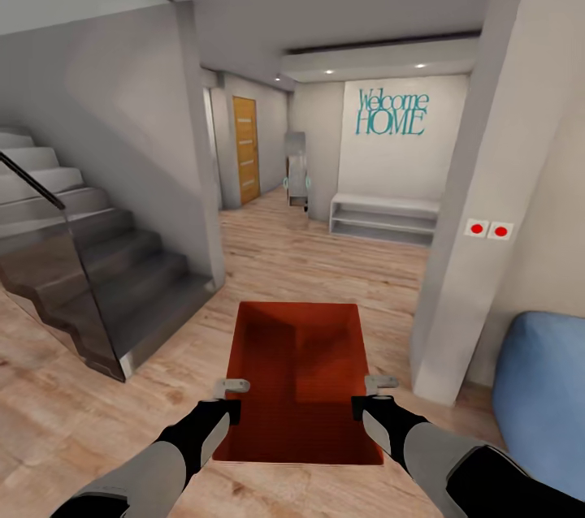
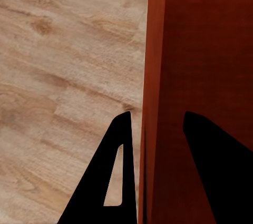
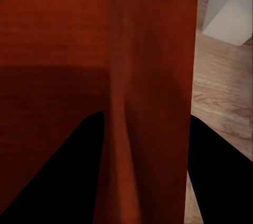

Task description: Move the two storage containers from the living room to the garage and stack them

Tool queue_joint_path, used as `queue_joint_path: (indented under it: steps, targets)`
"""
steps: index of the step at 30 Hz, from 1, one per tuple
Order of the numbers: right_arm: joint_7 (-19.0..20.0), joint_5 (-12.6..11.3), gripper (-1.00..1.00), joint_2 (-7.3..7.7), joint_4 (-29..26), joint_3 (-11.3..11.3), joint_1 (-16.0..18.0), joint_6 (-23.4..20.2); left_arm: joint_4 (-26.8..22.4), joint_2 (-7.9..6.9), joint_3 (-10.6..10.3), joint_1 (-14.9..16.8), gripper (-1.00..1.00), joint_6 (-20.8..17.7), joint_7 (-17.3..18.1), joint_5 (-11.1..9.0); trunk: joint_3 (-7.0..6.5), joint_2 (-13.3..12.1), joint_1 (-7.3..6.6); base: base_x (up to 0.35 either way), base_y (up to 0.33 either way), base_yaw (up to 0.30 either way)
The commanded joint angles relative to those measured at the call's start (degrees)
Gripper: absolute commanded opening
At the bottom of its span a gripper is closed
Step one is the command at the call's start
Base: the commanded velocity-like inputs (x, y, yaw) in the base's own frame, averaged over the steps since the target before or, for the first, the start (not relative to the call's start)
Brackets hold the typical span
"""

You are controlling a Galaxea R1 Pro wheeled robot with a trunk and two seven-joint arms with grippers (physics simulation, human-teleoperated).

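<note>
Head view: left gripper (image 1: 233, 398) and right gripper (image 1: 373, 394) each clamp an opposite side wall of the storage container (image 1: 297, 364), keeping it level above the wood floor (image 1: 325, 258) for transport.

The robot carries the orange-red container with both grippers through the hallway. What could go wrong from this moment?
1. The storage container is held only by its side walls: the left gripper and right gripper each straddle one wall, so it might slip or tilt.
2. The passage ahead is narrow: the container could hit the pillar or the staircase.
</note>
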State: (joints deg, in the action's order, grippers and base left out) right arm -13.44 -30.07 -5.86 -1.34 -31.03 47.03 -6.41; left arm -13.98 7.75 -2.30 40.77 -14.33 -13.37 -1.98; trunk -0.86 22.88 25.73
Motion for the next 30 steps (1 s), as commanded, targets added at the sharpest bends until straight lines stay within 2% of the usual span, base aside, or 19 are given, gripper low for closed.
queue_joint_path:
  steps: [1,30]
  targets:
    - [-2.65,0.62,-1.0,-0.29,-0.15,-5.09,0.0,2.8,0.1,0.07,0.98,0.01,-1.0,-0.44,-0.61,0.4,0.02,0.04,0.05,0.322,0.0,0.0]
    - [-2.65,0.59,-1.0,-0.29,-0.15,-5.09,0.0,2.8,0.1,0.07,0.98,0.01,-1.0,-0.44,-0.63,0.39,0.02,0.04,0.05,0.322,0.0,0.0]
